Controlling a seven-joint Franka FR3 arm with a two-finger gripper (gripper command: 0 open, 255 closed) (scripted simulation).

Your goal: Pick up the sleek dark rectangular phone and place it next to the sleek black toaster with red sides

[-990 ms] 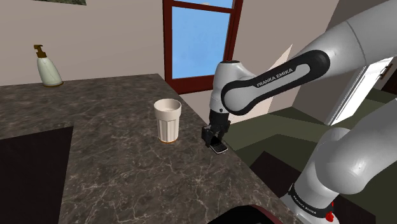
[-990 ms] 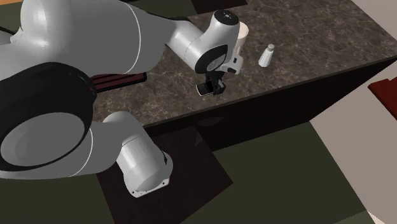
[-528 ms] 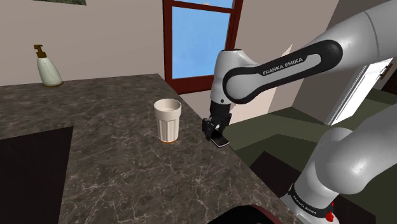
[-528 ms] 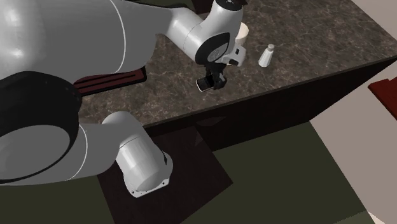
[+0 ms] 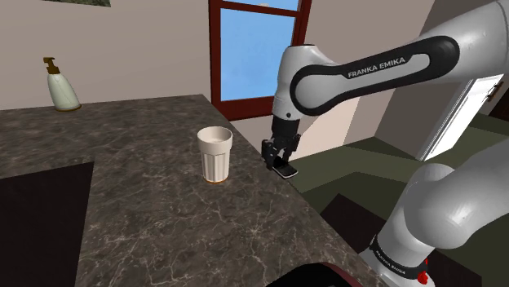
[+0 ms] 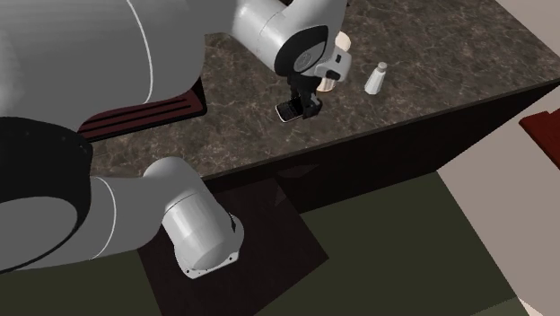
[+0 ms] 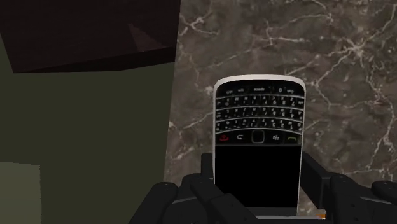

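Phone (image 7: 257, 143), glossy black slab with keypad, clamped in tool (image 5: 281, 164) above marbled counter (image 5: 163, 220).

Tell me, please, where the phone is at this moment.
In the shoulder view the phone is clasped in the gripper above the edge of the counter, just right of the cup.

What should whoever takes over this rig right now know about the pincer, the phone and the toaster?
Pincer: shut on the phone, keypad end pointing away from the hand.
Phone: held above the marbled counter near its edge, right of the ribbed cup in the shoulder view.
Toaster: dark red body on the counter near the stand, partly hidden by the arm.
Done: grasp and lift.
Left: carry the phone to the toaster, set it down beside it, release, back away.
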